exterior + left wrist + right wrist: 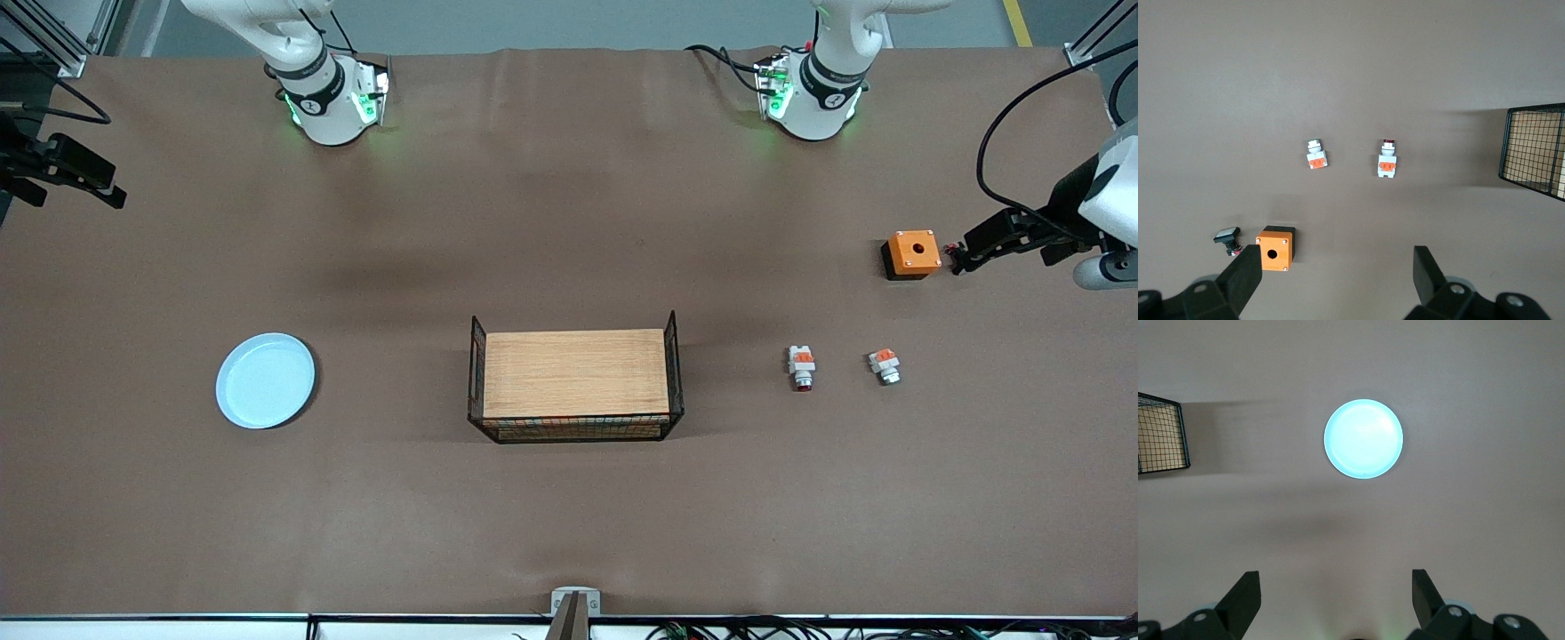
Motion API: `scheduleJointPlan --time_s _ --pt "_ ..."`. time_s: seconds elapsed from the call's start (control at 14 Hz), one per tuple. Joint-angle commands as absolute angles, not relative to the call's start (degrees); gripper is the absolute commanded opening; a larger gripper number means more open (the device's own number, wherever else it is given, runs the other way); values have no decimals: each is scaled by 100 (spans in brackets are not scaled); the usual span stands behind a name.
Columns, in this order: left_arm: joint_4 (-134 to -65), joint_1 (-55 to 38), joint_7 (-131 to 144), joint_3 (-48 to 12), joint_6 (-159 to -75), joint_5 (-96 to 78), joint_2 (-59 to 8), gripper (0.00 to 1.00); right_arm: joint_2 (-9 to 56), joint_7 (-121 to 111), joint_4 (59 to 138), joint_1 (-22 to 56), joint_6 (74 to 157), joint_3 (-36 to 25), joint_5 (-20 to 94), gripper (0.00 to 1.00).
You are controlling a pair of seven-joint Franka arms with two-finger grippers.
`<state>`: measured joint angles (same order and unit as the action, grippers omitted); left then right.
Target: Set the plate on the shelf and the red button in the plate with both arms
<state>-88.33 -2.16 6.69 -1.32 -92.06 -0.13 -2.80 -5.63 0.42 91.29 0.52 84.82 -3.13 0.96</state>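
Both jaws released, high over worktop [569, 222]: left gripper [1338, 280] on red button's side, right gripper [1337, 600] on plate's side. Risk: perhaps grabbing similar silver-tipped part [1315, 154] instead.

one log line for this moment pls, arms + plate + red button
phase: pre-grasp | left gripper: open, empty, over table | right gripper: open, empty, over table | plate: on table, untouched | red button: on table, untouched
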Motion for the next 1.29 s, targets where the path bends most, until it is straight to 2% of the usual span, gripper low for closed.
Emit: scheduleJointPlan --time_s 0.0,0.57,0.86,1.07,1.21 --pt "-8763 -211 528 -114 -9114 -123 -299 100 -703 -26 9264 -17 8517 -264 18 100" --pt "-8789 -202 746 -105 -9036 -123 -421 100 -703 -26 9264 -18 8525 -264 18 100" --pt "-8911 -403 738 -149 -8833 -141 -904 100 -703 -26 9264 -18 8525 -264 18 100" --pt "-9061 -614 808 -158 -9078 -149 -1300 100 -703 -26 9255 -18 8525 -272 18 100" --pt "-9498 -650 896 -210 -9612 -149 -1318 100 -694 -26 9246 -18 8525 -272 18 100"
